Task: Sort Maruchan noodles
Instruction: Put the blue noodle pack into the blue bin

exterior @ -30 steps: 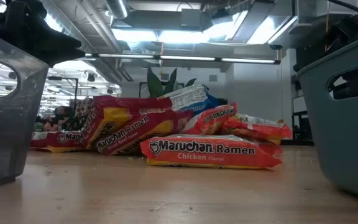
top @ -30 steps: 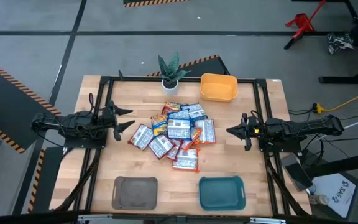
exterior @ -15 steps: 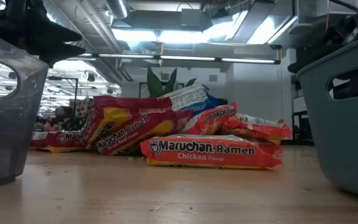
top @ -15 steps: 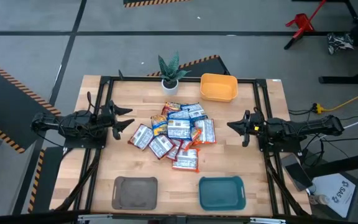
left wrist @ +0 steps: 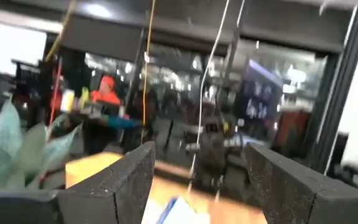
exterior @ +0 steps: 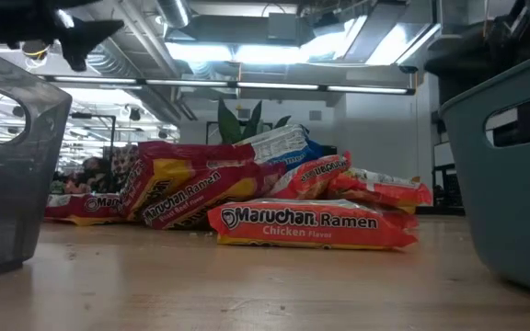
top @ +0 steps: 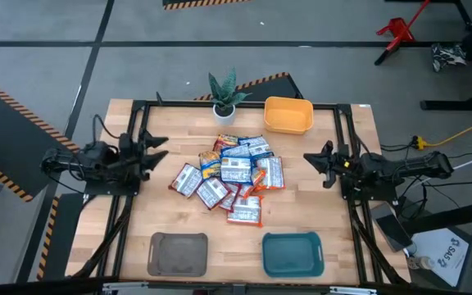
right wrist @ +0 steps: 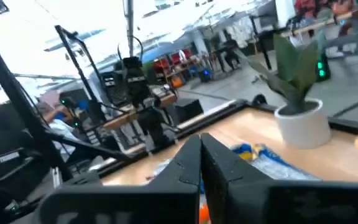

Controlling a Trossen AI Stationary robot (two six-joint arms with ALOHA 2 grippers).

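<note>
The Maruchan noodles (top: 232, 176) lie in a loose heap of several shiny packets at the middle of the wooden table, some resting on others; in the low view an orange-labelled packet (exterior: 306, 225) lies flat in front. My left gripper (top: 161, 147) hovers open to the left of the heap, tilted upward, with nothing between its fingers (left wrist: 197, 186). To the right of the heap my right gripper (top: 307, 157) hovers shut and empty, its fingers closed together (right wrist: 201, 165).
A yellow tray (top: 288, 115) and a potted plant (top: 224, 97) stand at the far edge. A brown tray (top: 177, 252) and a teal tray (top: 292, 254) sit at the near edge. Bare wood lies between the heap and each gripper.
Both grippers have tipped their fingers upward and risen a little, each on its own side of the heap. The left one has also rolled slightly. The packets have stayed where they were.
</note>
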